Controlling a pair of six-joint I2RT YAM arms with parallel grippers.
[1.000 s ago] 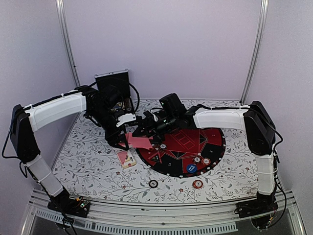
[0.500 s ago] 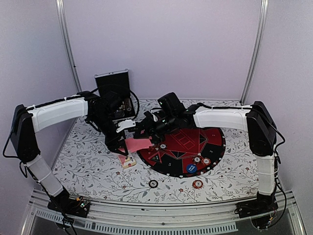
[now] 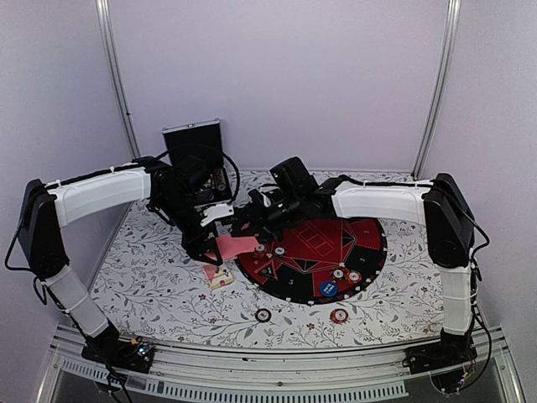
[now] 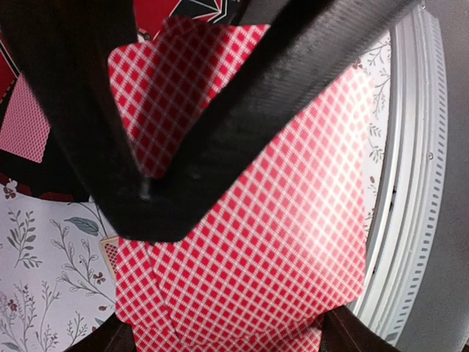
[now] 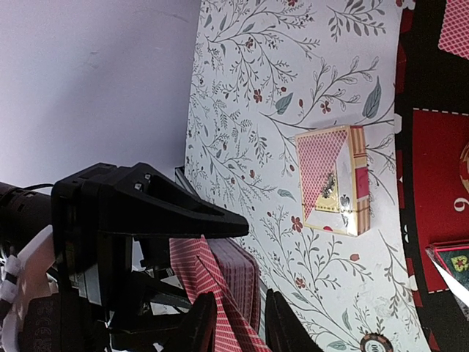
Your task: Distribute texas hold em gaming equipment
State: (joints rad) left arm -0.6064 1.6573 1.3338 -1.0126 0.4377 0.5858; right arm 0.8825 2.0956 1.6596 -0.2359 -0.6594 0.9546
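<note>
Both end effectors meet over the left rim of the round black-and-red mat. The left end effector is held partly open by a fanned deck of red-checked cards, its two black fingers lying across the backs. The right end effector reaches in from the opposite side with its jaws narrowly apart, straddling the free edge of the same fan. Whether they actually press on a card cannot be told. From the top external view the deck shows only as a pink patch held just above the worktop, between the left end effector and the right end effector. The left wrist view adds the overlap of several cards and a single card lying face down on the mat. The right wrist view shows the deck edge-on, a second single card on the mat, and a card box flat on the floral worktop—well apart from the fan. The overhead camera takes in the chips: a white-striped dark chip and an orange-red chip on the worktop near the front, a small cluster of chips on the mat's near edge, and the silver-edged case standing at the back.
</note>
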